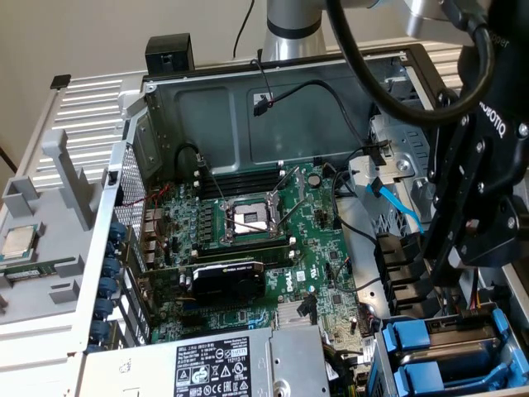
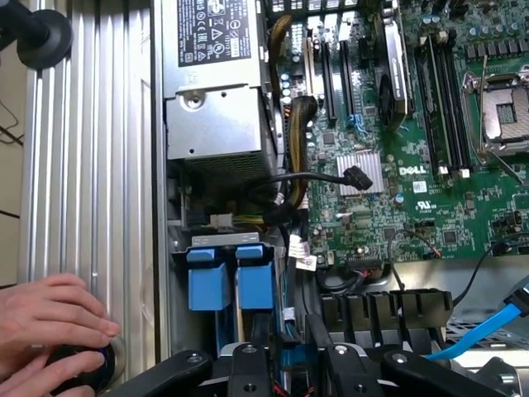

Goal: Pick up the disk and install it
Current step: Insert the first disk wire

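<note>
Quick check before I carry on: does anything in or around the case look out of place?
Yes: a person's hand rests on a black knob at the case's outer edge, near the gripper. Inside, a black cable connector lies loose over the motherboard, unplugged.

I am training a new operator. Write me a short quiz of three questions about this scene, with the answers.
1. True or false: the processor socket on the motherboard is open.
2. What colour are the drive carriers in the bay?
A. red
B. blue
C. green
3. What rests on the black knob outside the case?

Key
1. True
2. B
3. A person's hand
</note>
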{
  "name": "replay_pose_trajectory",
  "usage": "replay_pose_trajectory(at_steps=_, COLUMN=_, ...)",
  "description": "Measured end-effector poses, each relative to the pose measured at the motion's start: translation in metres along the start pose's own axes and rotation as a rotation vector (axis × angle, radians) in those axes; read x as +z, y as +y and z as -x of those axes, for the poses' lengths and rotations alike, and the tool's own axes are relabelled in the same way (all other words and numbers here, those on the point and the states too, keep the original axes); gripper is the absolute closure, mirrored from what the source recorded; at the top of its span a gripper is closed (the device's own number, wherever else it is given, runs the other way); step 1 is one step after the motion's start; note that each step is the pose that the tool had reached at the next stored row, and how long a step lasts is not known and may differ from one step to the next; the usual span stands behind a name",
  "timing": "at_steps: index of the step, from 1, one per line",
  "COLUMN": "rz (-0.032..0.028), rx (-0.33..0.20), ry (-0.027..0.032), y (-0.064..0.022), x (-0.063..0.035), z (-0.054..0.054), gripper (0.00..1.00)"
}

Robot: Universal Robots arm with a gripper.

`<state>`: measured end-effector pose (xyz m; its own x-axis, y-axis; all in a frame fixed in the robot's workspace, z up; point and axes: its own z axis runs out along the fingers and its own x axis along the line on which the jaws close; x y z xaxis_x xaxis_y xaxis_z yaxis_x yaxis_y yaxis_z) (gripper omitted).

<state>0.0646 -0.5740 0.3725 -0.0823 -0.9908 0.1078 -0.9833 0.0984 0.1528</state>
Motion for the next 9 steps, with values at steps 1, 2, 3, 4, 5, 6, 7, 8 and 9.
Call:
replay_pose_trajectory(at_steps=1, rz=0.0001, rx=0.001, ry=-0.0002, y=0.0000, x=0.0002, z=0.0000, gripper=0.69)
replay_pose_trajectory(at_steps=2, rz=0.0002, rx=0.001, ry=-0.0002, y=0.0000, x=0.0003, z=0.0000, gripper=0.69)
replay_pose_trajectory(at_steps=3, rz=0.0003, rx=0.002, ry=-0.0004, y=0.0000, x=0.0004, z=0.0000, gripper=0.69)
replay_pose_trajectory(at_steps=4, rz=0.0004, rx=0.003, ry=-0.0005, y=0.0000, x=0.0005, z=0.0000, gripper=0.69)
replay_pose_trajectory(at_steps=5, rz=0.0005, rx=0.003, ry=-0.0005, y=0.0000, x=0.0005, z=0.0000, gripper=0.69)
replay_pose_trajectory(at_steps=6, rz=0.0006, rx=0.004, ry=-0.0006, y=0.0000, x=0.0006, z=0.0000, gripper=0.69)
replay_pose_trajectory(at_steps=7, rz=0.0007, rx=0.004, ry=-0.0008, y=-0.0001, x=0.0007, z=0.0001, gripper=0.69)
replay_pose_trajectory(at_steps=8, rz=0.0007, rx=0.005, ry=-0.0008, y=-0.0002, x=0.0007, z=0.0001, gripper=0.69)
replay_pose_trajectory(at_steps=9, rz=0.0008, rx=0.006, ry=-0.0010, y=-0.0002, x=0.0008, z=0.0001, gripper=0.69)
